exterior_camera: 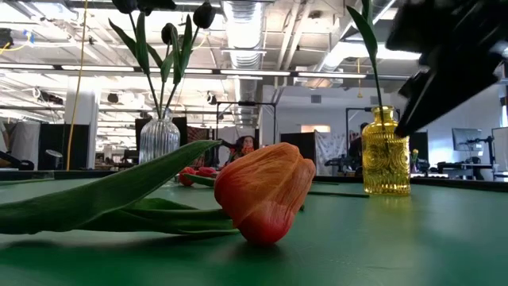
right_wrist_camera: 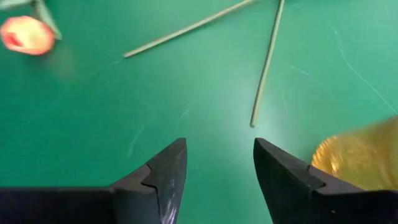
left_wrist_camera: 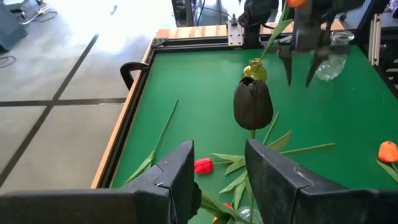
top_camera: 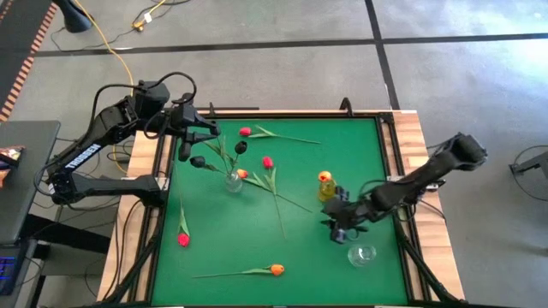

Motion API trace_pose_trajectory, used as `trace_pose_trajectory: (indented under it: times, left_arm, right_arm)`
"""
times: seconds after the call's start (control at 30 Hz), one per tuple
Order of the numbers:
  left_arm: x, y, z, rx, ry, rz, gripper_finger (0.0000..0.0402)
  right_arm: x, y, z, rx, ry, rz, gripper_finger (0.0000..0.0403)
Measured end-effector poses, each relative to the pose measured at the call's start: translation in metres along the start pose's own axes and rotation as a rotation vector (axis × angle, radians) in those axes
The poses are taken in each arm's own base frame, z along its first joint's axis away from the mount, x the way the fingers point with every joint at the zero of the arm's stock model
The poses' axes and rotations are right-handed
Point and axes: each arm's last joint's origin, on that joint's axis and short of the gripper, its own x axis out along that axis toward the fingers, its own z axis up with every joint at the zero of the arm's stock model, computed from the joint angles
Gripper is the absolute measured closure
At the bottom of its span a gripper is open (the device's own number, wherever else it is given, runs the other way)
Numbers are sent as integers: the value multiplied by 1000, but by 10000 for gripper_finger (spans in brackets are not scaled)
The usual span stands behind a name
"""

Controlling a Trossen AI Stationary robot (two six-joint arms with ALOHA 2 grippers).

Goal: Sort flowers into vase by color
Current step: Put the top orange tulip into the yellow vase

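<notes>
Three black tulips (top_camera: 199, 161) stand in a clear ribbed vase (top_camera: 233, 180); one black head (left_wrist_camera: 253, 104) shows just beyond my left gripper (left_wrist_camera: 217, 177), which hovers open over the table's far left (top_camera: 208, 130). One orange tulip (top_camera: 325, 177) stands in the yellow vase (top_camera: 327, 192). My right gripper (top_camera: 336, 227) is open and low over the table just near of that vase (right_wrist_camera: 357, 155), with nothing between its fingers (right_wrist_camera: 217, 168). Three red tulips (top_camera: 268, 162) and two orange tulips (top_camera: 276, 269) lie flat on the green mat.
A second clear vase (top_camera: 362, 254) stands near my right gripper, toward the near right corner. Loose stems (right_wrist_camera: 267, 62) lie on the mat ahead of the right fingers. A raised frame edges the table (top_camera: 387, 154). The mat's middle and near left hold only scattered tulips.
</notes>
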Motion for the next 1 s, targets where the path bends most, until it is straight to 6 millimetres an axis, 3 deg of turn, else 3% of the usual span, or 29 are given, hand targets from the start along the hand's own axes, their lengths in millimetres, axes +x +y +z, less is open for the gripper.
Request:
trace_pose_trajectory:
  times: [0.27, 0.5, 0.73, 1.0]
  left_arm:
    - [0, 0, 0, -1, 0, 0, 270]
    - [0, 0, 0, -5, 1, -1, 270]
    - [0, 0, -1, -9, 5, -2, 270]
    - [0, 0, -1, -9, 5, -2, 270]
  right_arm:
    - [49, 1, 4, -7, -29, -31, 199]
    - [77, 0, 4, 72, -115, -123, 219]
    - [96, -3, -7, 159, -109, -206, 236]
    - [103, -3, -9, 255, -127, -213, 241]
